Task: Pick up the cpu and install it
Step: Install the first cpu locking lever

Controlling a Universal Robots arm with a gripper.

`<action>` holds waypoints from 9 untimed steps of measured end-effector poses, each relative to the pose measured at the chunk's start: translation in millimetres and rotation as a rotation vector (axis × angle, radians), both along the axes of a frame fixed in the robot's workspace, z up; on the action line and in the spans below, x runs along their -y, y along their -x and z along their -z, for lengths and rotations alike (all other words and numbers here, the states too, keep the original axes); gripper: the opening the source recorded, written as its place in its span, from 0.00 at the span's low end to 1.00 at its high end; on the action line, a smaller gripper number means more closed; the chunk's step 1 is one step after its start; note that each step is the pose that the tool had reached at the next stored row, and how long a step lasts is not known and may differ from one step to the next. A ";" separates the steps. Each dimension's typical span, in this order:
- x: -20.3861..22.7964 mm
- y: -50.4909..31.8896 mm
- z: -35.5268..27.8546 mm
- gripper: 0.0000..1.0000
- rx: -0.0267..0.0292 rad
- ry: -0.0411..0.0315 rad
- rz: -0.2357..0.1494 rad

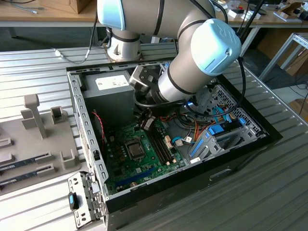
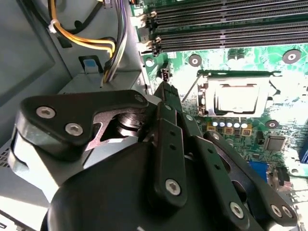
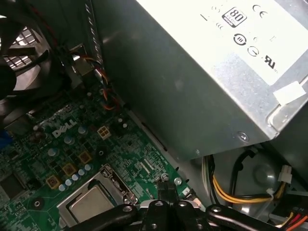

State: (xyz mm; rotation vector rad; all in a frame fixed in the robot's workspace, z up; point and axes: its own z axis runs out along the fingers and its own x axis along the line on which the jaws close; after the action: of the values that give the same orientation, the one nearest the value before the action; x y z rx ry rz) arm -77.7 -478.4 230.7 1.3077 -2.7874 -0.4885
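Note:
The cpu (image 2: pixel 235 98) is a small silvery square lying flat in the motherboard socket, with the socket's metal frame (image 2: pixel 206 94) around it. It also shows in the first wrist view (image 3: pixel 90 204) and inside the open case in the exterior view (image 1: pixel 135 150). My gripper (image 2: pixel 164 88) hangs inside the case beside the socket, toward the power supply. Its black fingers (image 3: pixel 166 188) are shut together with nothing between them and stand apart from the cpu. In the exterior view the arm's wrist (image 1: pixel 180 79) reaches down into the case.
The grey power supply box (image 3: pixel 202 72) stands close beside the gripper. Yellow and orange cables (image 2: pixel 82 39) run by it. Memory slots (image 2: pixel 226 24) lie past the socket. A case fan (image 3: pixel 19 57) sits at one end. A grey fixture tray (image 1: pixel 38 139) lies at the exterior view's left.

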 end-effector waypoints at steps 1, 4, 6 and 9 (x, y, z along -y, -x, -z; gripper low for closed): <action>0.0 0.0 -1.8 0.11 0.0000 -0.0001 0.000; 0.0 -0.1 -12.7 0.11 0.0000 -0.0001 -0.001; 0.1 -0.1 -16.3 0.11 0.0000 -0.0001 -0.001; 1.6 -0.1 -17.3 0.11 0.0001 0.0023 -0.001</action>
State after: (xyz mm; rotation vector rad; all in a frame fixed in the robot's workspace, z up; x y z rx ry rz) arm -77.6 -480.1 248.0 1.3093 -2.7861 -0.4850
